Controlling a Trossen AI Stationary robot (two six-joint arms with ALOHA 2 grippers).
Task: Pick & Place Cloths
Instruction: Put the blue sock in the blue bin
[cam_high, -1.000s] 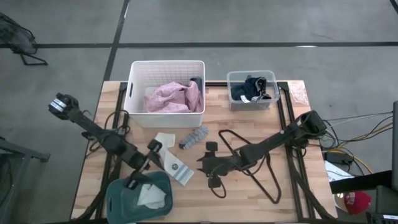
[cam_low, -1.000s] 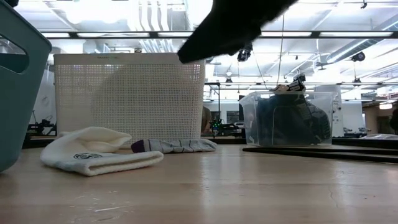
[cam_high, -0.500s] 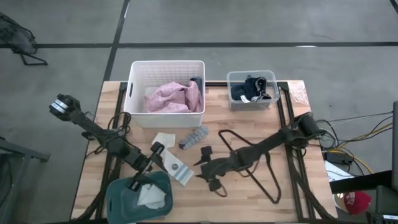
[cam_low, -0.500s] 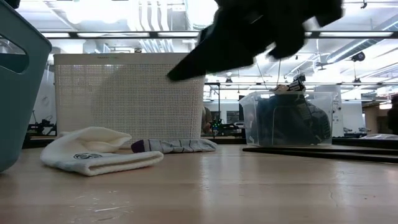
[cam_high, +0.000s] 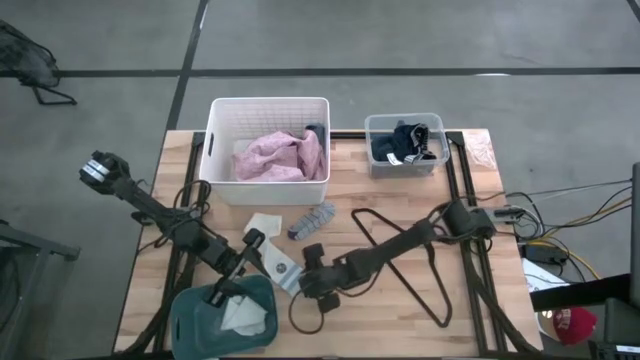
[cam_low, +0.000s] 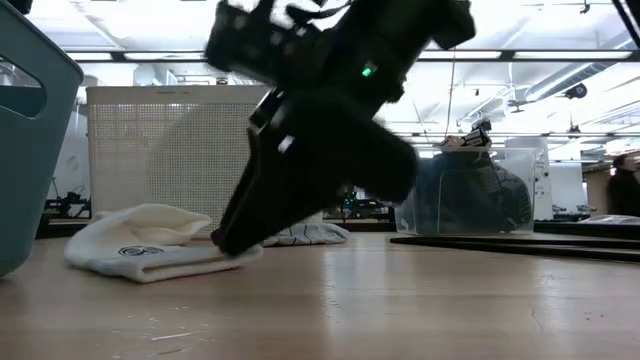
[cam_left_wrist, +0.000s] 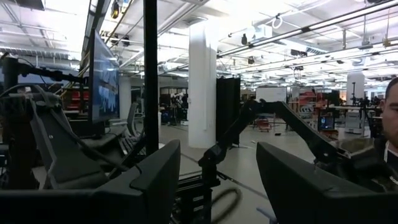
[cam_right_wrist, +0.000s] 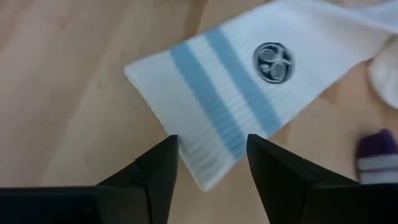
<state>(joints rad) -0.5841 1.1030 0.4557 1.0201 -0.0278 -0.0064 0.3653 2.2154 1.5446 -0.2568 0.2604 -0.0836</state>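
Note:
A white sock with two blue stripes (cam_high: 283, 270) lies flat on the table beside a grey sock with a purple toe (cam_high: 312, 220). My right gripper (cam_right_wrist: 211, 152) is open and low over the striped cuff end (cam_right_wrist: 211, 112), one finger on either side of it. In the low view its fingers (cam_low: 235, 240) reach down to the sock (cam_low: 150, 250). My left gripper (cam_high: 245, 250) waits open above the far rim of the teal bin (cam_high: 190, 310). A pink garment (cam_high: 280, 155) lies in the white basket (cam_high: 215, 110), and navy garments (cam_high: 405, 140) fill the clear bin. My right gripper comes at the white sock's striped cuff end (cam_right_wrist: 199, 155) slanting down from the table's right, open, with the cuff's corner between the two fingers. I cannot tell whether the fingertips touch the cloth. The sock lies flat on the table.
A thin black wire hanger (cam_high: 410, 260) lies under the right arm. The teal bin holds a pale cloth (cam_high: 240, 315). The white basket and the clear bin (cam_high: 372, 125) stand at the far edge. Bare wood shows near the table's near right corner. A person (cam_left_wrist: 392, 124) stands in the room beyond.
My right gripper has moved toward the table's left and down, from above bare wood to the striped white sock, and its fingers now reach table height. The socks have stayed where they were.

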